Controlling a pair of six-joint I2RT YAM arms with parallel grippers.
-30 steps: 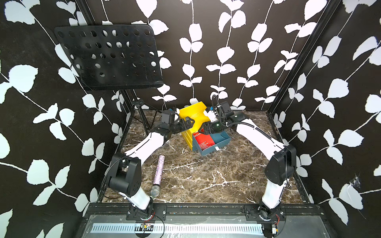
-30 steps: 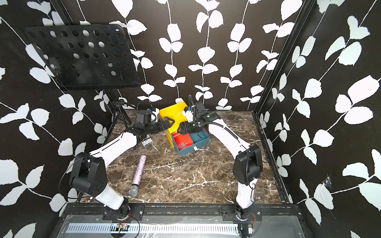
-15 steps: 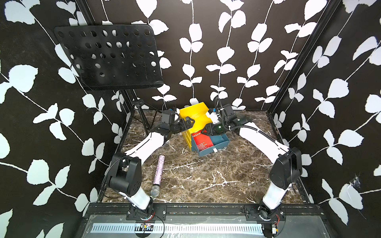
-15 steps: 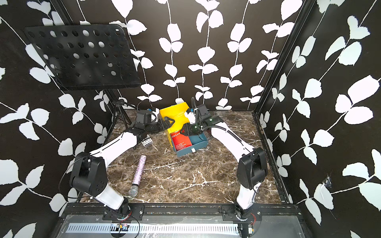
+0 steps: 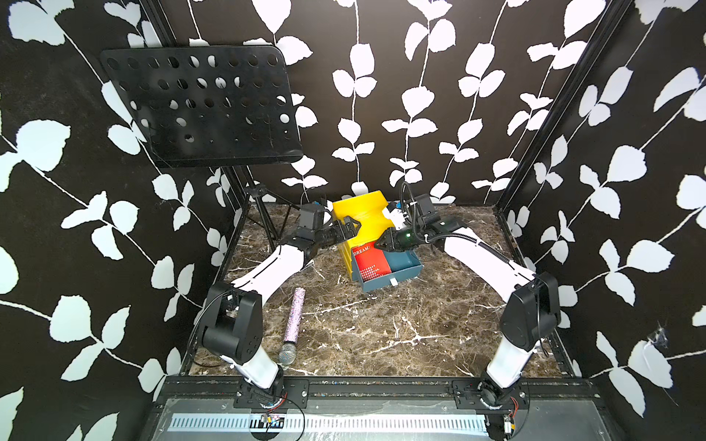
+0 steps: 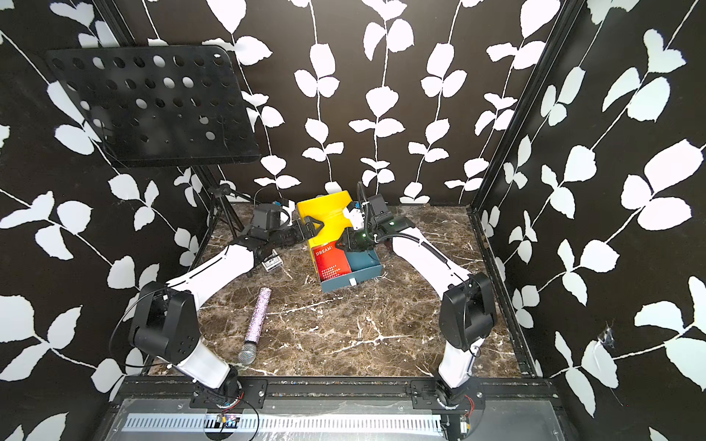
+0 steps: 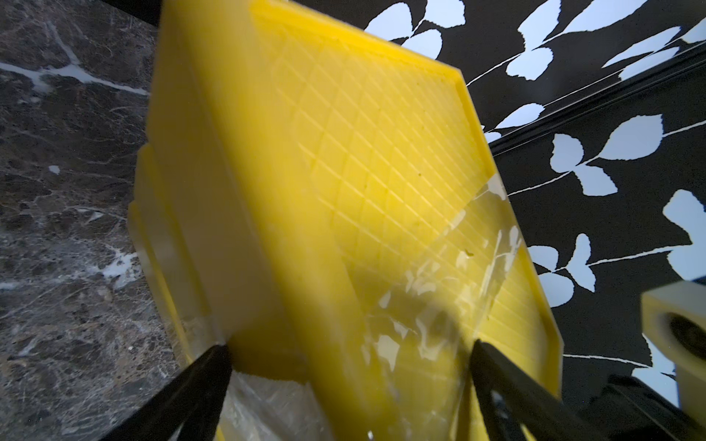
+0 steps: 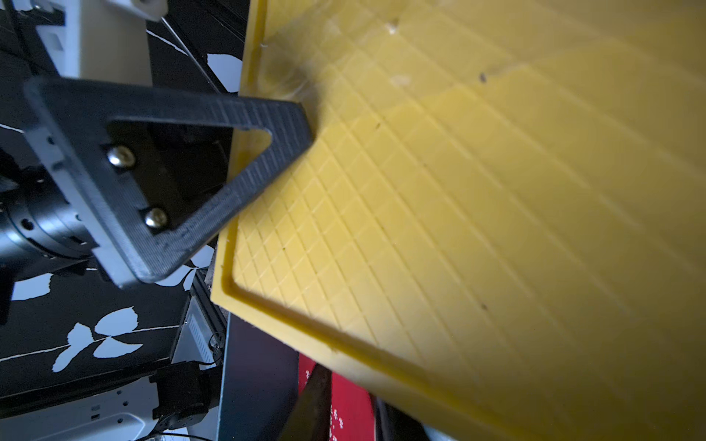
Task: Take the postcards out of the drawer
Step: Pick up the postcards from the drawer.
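Observation:
A red postcard (image 5: 370, 261) (image 6: 331, 261) printed "DREAM:" lies in the pulled-out blue drawer (image 5: 405, 263) (image 6: 363, 263) of a yellow cabinet (image 5: 366, 214) (image 6: 330, 208). Any postcards beneath it are hidden. My right gripper (image 5: 382, 244) (image 6: 342, 244) reaches under the cabinet's edge to the card's far end. In the right wrist view its fingers (image 8: 311, 397) stand a narrow gap apart with red card (image 8: 349, 420) between them; a pinch cannot be made out. My left gripper (image 5: 349, 228) (image 7: 348, 349) is wide open, straddling the cabinet's left top corner (image 7: 363, 152).
A glittery microphone (image 5: 292, 324) lies on the marble floor at front left. A black perforated music stand (image 5: 202, 103) rises at back left, its tripod legs (image 5: 263, 214) beside my left arm. A small box (image 6: 272, 261) sits under the left forearm.
My right gripper's jaws have narrowed at the far end of the red card, and the word "DREAM:" has come into view. The left arm has stayed put.

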